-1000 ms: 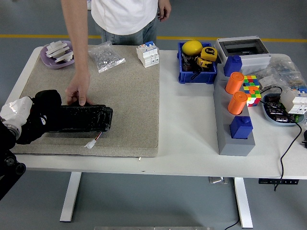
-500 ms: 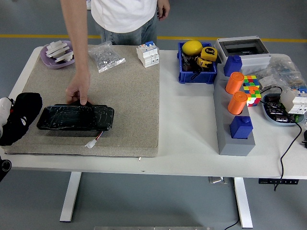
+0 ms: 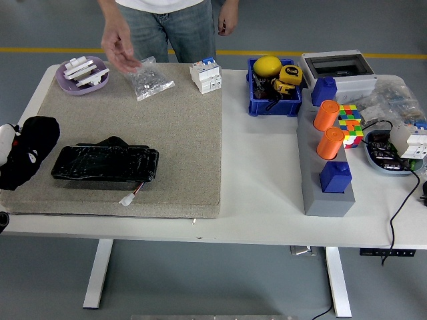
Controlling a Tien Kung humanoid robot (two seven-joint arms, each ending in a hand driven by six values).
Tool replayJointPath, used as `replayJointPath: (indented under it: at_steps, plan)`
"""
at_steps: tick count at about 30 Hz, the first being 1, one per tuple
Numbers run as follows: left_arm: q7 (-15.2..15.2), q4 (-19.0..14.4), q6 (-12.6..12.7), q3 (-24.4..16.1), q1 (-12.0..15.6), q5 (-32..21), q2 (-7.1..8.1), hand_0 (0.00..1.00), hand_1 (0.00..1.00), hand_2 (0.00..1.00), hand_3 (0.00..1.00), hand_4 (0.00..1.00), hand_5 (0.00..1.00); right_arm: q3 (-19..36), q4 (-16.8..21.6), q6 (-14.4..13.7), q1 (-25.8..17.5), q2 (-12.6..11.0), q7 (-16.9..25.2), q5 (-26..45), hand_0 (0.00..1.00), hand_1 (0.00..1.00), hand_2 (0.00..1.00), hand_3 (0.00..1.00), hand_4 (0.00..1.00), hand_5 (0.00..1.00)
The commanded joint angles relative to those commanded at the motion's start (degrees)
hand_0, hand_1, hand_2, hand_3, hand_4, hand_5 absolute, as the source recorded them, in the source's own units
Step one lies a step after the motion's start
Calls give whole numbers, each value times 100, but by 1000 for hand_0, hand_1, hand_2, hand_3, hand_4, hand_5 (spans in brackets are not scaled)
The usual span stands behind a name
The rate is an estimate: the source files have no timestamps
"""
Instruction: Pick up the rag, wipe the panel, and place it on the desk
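**Rag at the mat's left edge, panel lying alongside**

The rag [image 3: 30, 157], a black bundle, sits at the far left of the beige mat [image 3: 180, 140], wrapped around the robot's left hand [image 3: 8, 152], which comes in from the left edge; only a bit of white shows beside the cloth, and whether the fingers are clenched on it I cannot tell. Just right of the rag lies the black panel [image 3: 105, 163], flat on the mat, with a short wire and white plug [image 3: 128, 198] trailing from its near edge.

At the mat's far side, a purple dish [image 3: 67, 81] holds white parts, a clear bag [image 3: 150, 79] of small pieces lies beside it, and a white breaker block [image 3: 205, 75] stands at the corner. A person's hand [image 3: 119, 45] hovers open above the bag, touching nothing.

Off the mat on the white worktop [image 3: 260, 180], a blue bin [image 3: 255, 101] carries a yellow ball [image 3: 267, 65] and a yellow tape measure [image 3: 289, 74]. Further right stand a grey box [image 3: 333, 67], a grey block [image 3: 320, 183] bearing orange cylinders and blue pieces, and a colour cube [image 3: 349, 123].
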Motion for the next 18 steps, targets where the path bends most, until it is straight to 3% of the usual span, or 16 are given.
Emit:
replayJointPath:
  at_steps: [3,4,9,10,15,16,18]
  plan:
    - [-255,149,33,105,-69,-15,31,362,414,536,580,544,2,-1,2,0,8,4,2,-3,759,612,627,616,998,641]
    - [-274,195,22,134,-96,-11,35,410,491,546,584,562,2,-1,2,0,11,5,2,-6,759,611,628,617,998,643]
    - [-221,401,-178,232,-185,-54,41,410,491,546,584,562,2,-1,7,-9,26,12,8,-13,759,611,628,617,998,643]
    - [-196,415,-237,234,-189,-68,42,498,599,581,567,609,23,-1,6,-10,27,14,9,-14,759,611,627,617,998,644]
    - [-154,551,-393,286,-245,-194,29,498,599,581,567,609,23,2,3,-16,25,22,11,-12,759,611,627,617,998,644]
    - [-142,566,-432,285,-249,-220,28,623,766,771,583,772,106,1,3,-15,28,23,10,-13,758,611,628,617,998,646]
    - [-151,571,-509,266,-245,-205,24,623,766,771,583,772,106,11,3,-16,31,26,10,-20,758,611,628,617,998,646]
